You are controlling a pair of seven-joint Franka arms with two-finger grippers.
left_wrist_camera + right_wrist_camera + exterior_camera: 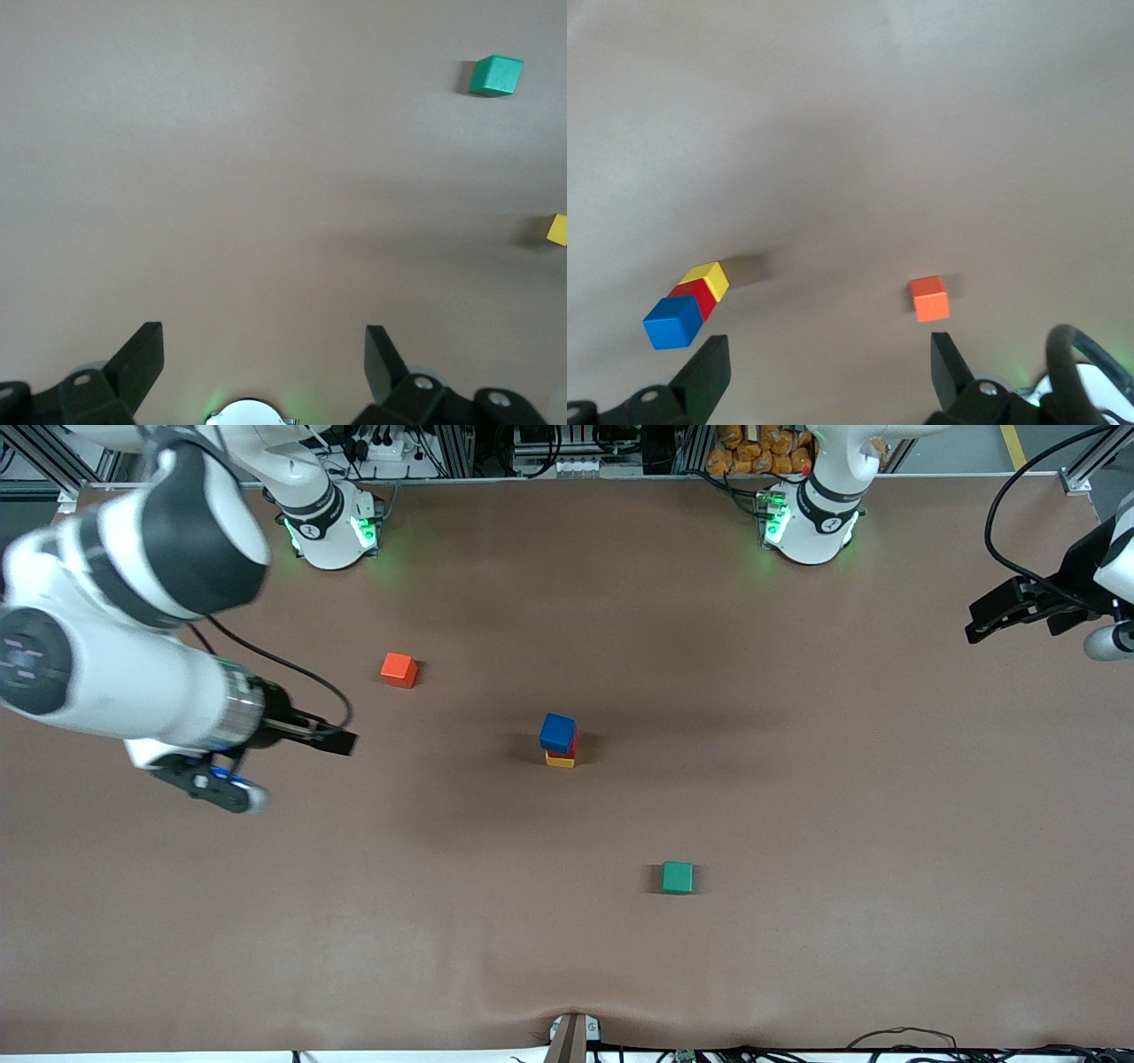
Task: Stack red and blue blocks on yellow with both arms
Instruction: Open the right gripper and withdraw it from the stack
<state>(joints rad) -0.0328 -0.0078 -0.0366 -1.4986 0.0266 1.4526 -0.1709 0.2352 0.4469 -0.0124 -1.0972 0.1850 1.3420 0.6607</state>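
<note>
Stack looks done mid-tabletop point(797, 974): blue block point(557, 732) on red block point(571, 747) on yellow cube point(559, 760), touching and upright, well apart from both tools. Right tool point(232, 775), nearer, hangs over its own end, jaws wide, empty. Left tool point(983, 624) over its own end, jaws wide, empty too; I'd judge nothing left but retreat.

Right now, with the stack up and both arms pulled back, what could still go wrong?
1. The blue block sits slightly off-square on the red block and yellow block; a table bump might topple the stack.
2. The open right pincer hangs over the table toward the stack; sweeping across low could clip it.
</note>
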